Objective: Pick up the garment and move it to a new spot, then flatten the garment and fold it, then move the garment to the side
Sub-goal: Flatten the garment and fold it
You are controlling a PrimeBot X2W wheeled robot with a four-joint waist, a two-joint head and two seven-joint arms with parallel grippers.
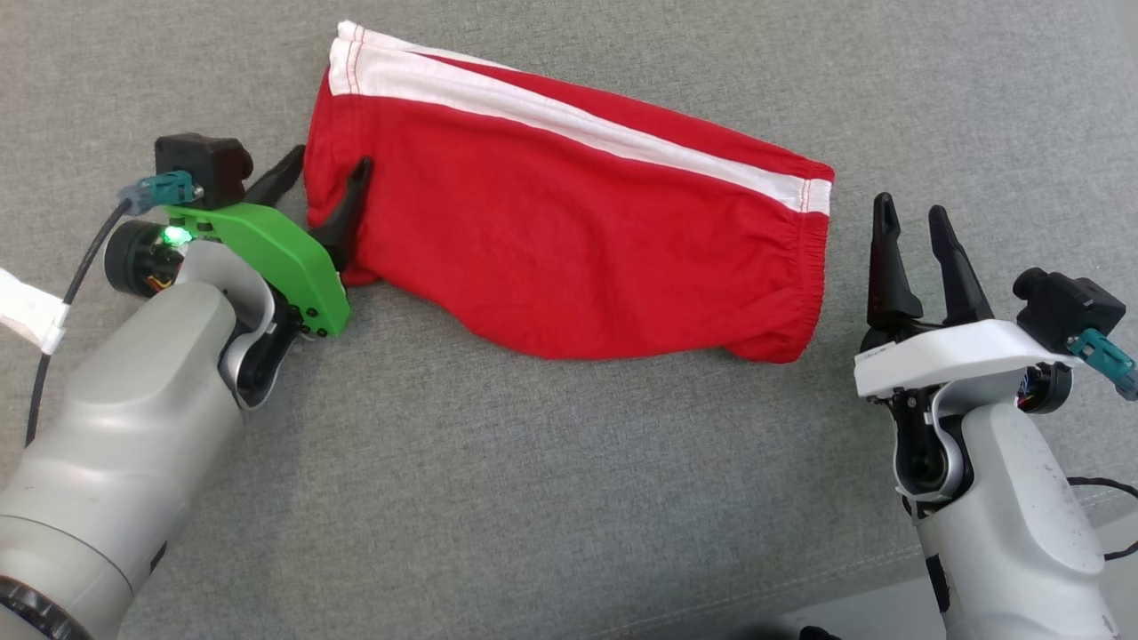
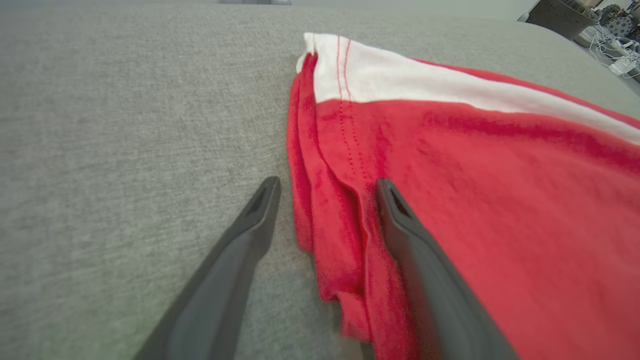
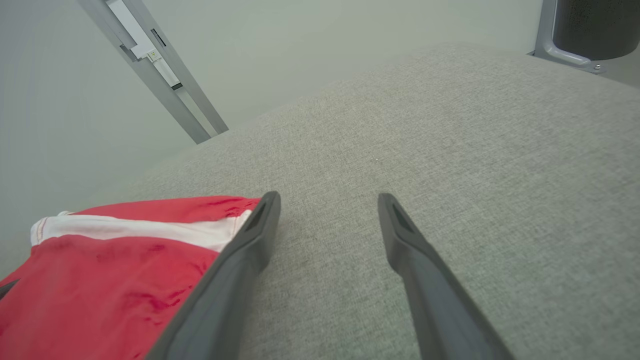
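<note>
On grey woven cushion (image 1: 533,498), soft red garment (image 1: 569,240) is lying flat; left gripper (image 1: 331,160), parted, is straddling its layered hem (image 2: 325,240) unclamped; right gripper (image 1: 910,207) is sitting parted, empty.

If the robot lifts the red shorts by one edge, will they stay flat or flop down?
Probably flop: the red shorts look like thin, soft cloth, and the edge at the left gripper lies in loose folds. They likely weigh little, lying nearly flat on the grey cushion. The stacked layers may well slide apart when lifted.
</note>
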